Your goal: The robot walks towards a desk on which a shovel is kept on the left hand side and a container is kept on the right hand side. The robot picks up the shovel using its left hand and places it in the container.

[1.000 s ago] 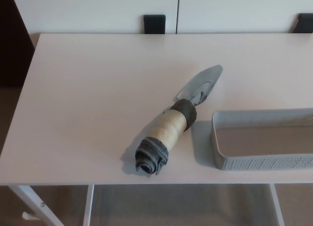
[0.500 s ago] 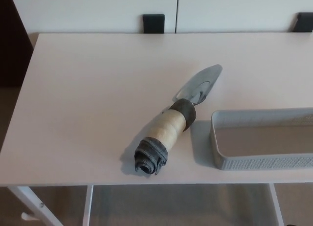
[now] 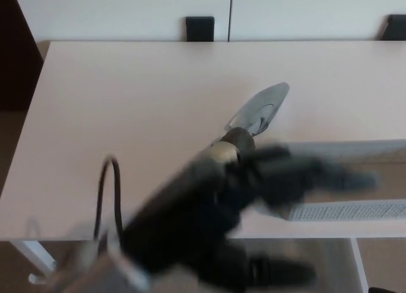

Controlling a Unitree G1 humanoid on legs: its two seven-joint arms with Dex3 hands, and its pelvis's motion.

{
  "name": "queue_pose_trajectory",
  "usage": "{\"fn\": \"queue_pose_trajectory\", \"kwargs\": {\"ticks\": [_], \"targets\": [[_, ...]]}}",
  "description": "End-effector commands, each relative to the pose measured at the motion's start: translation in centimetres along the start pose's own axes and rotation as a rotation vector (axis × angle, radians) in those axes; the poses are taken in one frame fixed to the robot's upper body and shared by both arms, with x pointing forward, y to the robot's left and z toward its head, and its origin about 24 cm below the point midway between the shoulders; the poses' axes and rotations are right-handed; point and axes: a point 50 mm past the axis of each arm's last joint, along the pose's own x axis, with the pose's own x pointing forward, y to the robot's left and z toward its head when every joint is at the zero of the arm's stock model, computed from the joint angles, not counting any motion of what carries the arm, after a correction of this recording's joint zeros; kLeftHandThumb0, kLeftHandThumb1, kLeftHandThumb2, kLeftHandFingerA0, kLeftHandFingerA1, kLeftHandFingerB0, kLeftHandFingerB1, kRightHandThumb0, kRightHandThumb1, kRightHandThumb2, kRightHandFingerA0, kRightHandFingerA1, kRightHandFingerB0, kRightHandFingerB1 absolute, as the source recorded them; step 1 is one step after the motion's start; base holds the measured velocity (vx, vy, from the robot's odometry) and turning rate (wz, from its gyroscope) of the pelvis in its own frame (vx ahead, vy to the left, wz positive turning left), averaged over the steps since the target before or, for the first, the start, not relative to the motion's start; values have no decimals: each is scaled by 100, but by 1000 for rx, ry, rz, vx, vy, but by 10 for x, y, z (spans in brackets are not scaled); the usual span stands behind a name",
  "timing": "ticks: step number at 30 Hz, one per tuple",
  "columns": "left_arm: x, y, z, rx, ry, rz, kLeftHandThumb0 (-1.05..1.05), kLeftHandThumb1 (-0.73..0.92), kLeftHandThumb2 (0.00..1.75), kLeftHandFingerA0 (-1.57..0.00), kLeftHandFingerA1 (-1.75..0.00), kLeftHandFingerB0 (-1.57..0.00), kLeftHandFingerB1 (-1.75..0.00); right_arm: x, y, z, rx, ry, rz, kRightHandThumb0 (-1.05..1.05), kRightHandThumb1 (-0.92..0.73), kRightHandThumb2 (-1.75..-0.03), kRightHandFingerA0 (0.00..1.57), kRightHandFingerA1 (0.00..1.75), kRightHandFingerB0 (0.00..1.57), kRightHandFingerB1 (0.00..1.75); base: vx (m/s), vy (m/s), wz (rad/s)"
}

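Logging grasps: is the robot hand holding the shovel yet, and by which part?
Not yet: the blurred left robot hand covers the shovel handle, and no grip shows.

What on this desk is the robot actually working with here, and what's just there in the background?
In the job:
- grey metal shovel with a pale handle
- shallow grey mesh container
- robot's black left hand, blurred in motion over the shovel's handle

Just there:
- white desk
- two dark handles on the white cabinet behind it
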Motion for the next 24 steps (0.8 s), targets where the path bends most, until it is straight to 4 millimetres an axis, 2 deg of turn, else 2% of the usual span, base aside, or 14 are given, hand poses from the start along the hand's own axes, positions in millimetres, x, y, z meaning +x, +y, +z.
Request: {"fn": "queue_pose_trajectory", "kwargs": {"ticks": [1, 2, 4, 5, 8, 12, 13, 14, 15, 17, 18, 19, 20, 24], "targets": [[17, 44, -61, 309, 391, 204, -24, 30, 87, -10, -53, -10, -51, 1, -9, 5, -9, -6, -17, -39, -45, -72, 69, 62, 37, 49, 0, 0, 0], [18, 46, -66, 334, 420, 197, -24, 30, 86, -8, -53, -7, -50, 1, -9, 5, -12, -7, -18, -31, -56, -56, 73, 52, 42, 40, 0, 0, 0], [18, 47, -76, 384, 484, 182, -26, 20, 79, -3, -52, 0, -47, 1, -8, 5, -12, -8, -15, -31, -56, -56, 73, 52, 42, 40, 0, 0, 0], [16, 47, -83, 434, 528, 166, -49, 34, 66, -7, -28, -13, -35, 1, -8, 4, -15, -5, -14, -30, -56, -56, 74, 52, 43, 40, 0, 0, 0], [8, 44, -95, 529, 599, 137, -45, 35, 51, 0, -29, -16, -28, 1, -8, 3, -17, 6, -16, -31, -55, -56, 74, 52, 44, 40, 0, 0, 0], [-1, 39, -110, 644, 668, 104, -49, 31, 50, -2, -31, -18, -28, 1, -9, 4, -7, 7, -17, -31, -55, -56, 75, 51, 45, 40, 0, 0, 0], [-7, 36, -116, 664, 708, 74, -39, 25, 71, 0, -28, -7, -36, 1, -8, 4, -12, 4, -16, -31, -54, -56, 75, 52, 45, 40, 0, 0, 0], [-11, 33, -121, 675, 736, 56, -52, 32, 51, 0, -29, -14, -27, 2, -8, 5, -17, 2, -16, -32, -55, -57, 75, 52, 46, 41, 0, 0, 0], [-13, 30, -123, 678, 755, 47, -40, 26, 71, 0, -24, -8, -34, 2, -9, 5, -19, 2, -17, -30, -55, -56, 75, 51, 46, 40, 0, 0, 0], [-17, 26, -126, 674, 783, 32, -41, 27, 71, 0, -22, -7, -33, 2, -8, 5, -20, 2, -13, -30, -55, -56, 75, 51, 45, 40, 0, 0, 0], [-18, 23, -126, 671, 798, 24, -52, 32, 51, 0, -20, -12, -26, 2, -8, 5, -18, 2, -12, -30, -55, -56, 75, 52, 45, 40, 0, 0, 0], [-20, 19, -127, 661, 817, 12, -55, 31, 54, 0, -17, -11, -26, 2, -8, 4, -20, 4, -14, -29, -55, -56, 76, 51, 45, 40, 0, 0, 0], [-21, 12, -127, 656, 830, -15, -49, 35, 74, 0, -9, -7, -25, 2, -8, 5, -21, 2, -10, -29, -56, -56, 75, 51, 44, 40, 0, 0, 0], [-23, -2, -126, 653, 844, -44, -58, 34, 76, 0, -14, 0, -16, 3, -7, 6, -30, 0, -5, -31, -56, -56, 76, 50, 45, 40, 0, 0, 0]]}}
